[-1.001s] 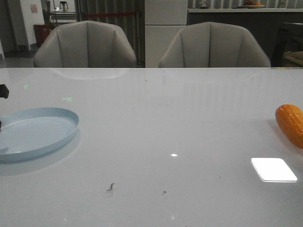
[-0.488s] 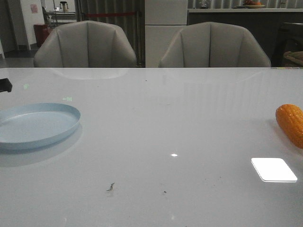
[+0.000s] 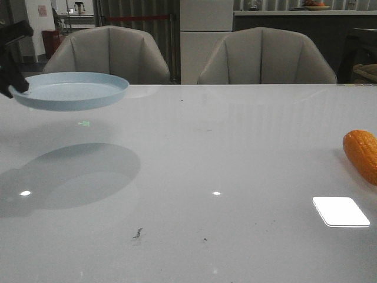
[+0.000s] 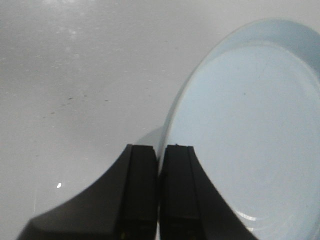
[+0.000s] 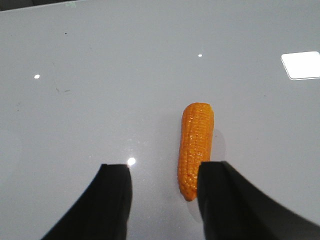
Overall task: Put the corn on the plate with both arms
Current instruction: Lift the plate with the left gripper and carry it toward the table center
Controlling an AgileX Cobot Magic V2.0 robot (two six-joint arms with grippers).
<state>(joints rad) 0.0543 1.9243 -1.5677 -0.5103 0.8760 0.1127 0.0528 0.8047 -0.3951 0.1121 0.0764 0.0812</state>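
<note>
From where I stood, the left gripper (image 4: 160,172) had its two black fingers pinched tight on the rim of the plate (image 3: 73,91), which hung level in the air at the left side of the table (image 3: 235,153), well clear of the surface, with its shadow lying on the glossy top beneath it. The plate looked thin, stiff and light, but it was held by one edge only, and a glossy rim in so narrow a pinch seemed to me likely to tip or slip if swung about sharply. The corn (image 5: 196,149) lay flat on the table far off at the right, well apart from the plate. The right gripper (image 5: 164,187) hovered above it with its fingers spread wide and nothing between them; the right-hand finger overlapped the cob's tapered end in the wrist view, though I could not tell whether it touched. The cob looked firm and light, its bumpy kernels offering some purchase, but its round body would probably roll if nudged. I judged the best hold to be across its thick middle, fingers closing on either side of the long axis, not at the narrowing tip.
</note>
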